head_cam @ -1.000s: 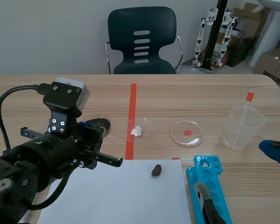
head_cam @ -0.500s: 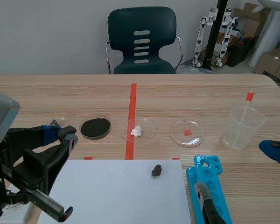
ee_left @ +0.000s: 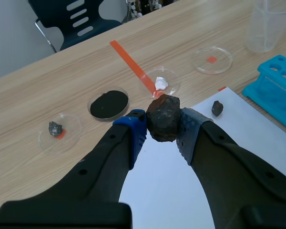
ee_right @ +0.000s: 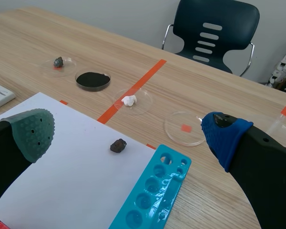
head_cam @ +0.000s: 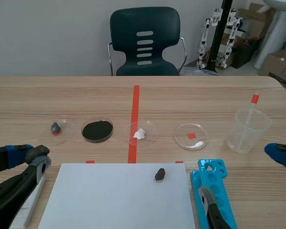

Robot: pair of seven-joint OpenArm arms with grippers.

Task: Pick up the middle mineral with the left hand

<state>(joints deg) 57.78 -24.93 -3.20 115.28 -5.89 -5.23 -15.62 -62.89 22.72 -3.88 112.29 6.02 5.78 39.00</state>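
Observation:
In the left wrist view a dark brown mineral lump (ee_left: pixel 163 118) is pinched between the pads of my left gripper (ee_left: pixel 162 128), held above the white paper (ee_left: pixel 181 181). In the scene view the left gripper (head_cam: pixel 32 155) sits low at the near left, the lump (head_cam: pixel 38 151) just visible at its tip. A dish of black powder (head_cam: pixel 97 130) lies between a dish with a small grey stone (head_cam: pixel 56 127) and a dish with a white mineral (head_cam: pixel 140 133). My right gripper (ee_right: pixel 128 131) is open with nothing in it, at the scene's right edge (head_cam: pixel 280 153).
A small dark stone (head_cam: pixel 159 173) lies on the white paper (head_cam: pixel 117 200). An empty dish (head_cam: pixel 191 136), a clear beaker with a stirrer (head_cam: pixel 248 129) and a blue tube rack (head_cam: pixel 213 193) stand to the right. A white block (head_cam: pixel 30 202) lies under the left arm.
The left arm has drawn back from over the left dishes to the near left corner with the lump, uncovering the grey-stone and black-powder dishes. The right arm has not moved.

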